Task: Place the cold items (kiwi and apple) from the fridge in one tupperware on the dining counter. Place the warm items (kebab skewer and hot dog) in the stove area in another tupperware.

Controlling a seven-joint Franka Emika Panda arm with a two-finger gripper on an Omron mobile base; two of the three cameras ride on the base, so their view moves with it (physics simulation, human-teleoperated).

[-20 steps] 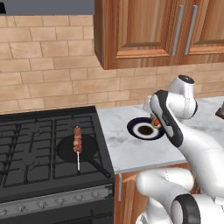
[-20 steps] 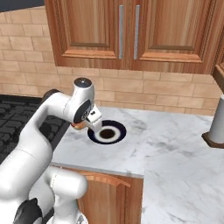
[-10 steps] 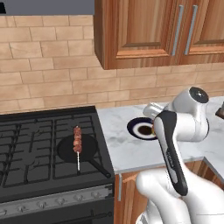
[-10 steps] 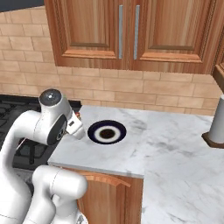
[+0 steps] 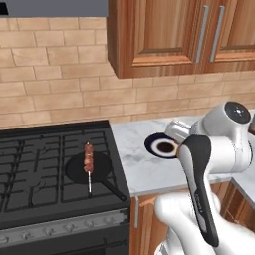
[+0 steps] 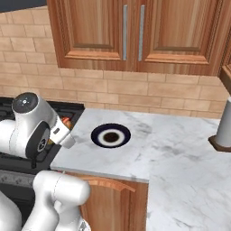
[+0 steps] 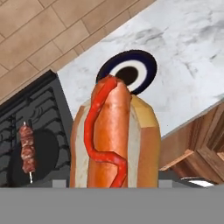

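A hot dog (image 7: 114, 140) in a bun with a red sauce line stands upright between the fingers of my gripper (image 6: 64, 127), which is shut on it; its orange end (image 6: 66, 121) pokes out beside the white hand. The hand is held up in front of the counter, drawn back toward me from the dark-rimmed plate (image 6: 110, 136). The kebab skewer (image 5: 88, 159) lies on a black pan (image 5: 74, 168) on the stove, also seen in the hand view (image 7: 27, 151). The kiwi, apple and tupperware are out of view.
The marble counter (image 6: 171, 153) runs right from the black stove (image 5: 30, 169). A grey cylinder (image 6: 224, 128) stands at the counter's far right. Wooden wall cabinets (image 6: 131, 31) hang above, and the pan's handle (image 5: 112, 189) points toward the stove's front right.
My arm has drawn back from the counter, toward my body, carrying the hot dog with it. The skewer and the plate have stayed put.
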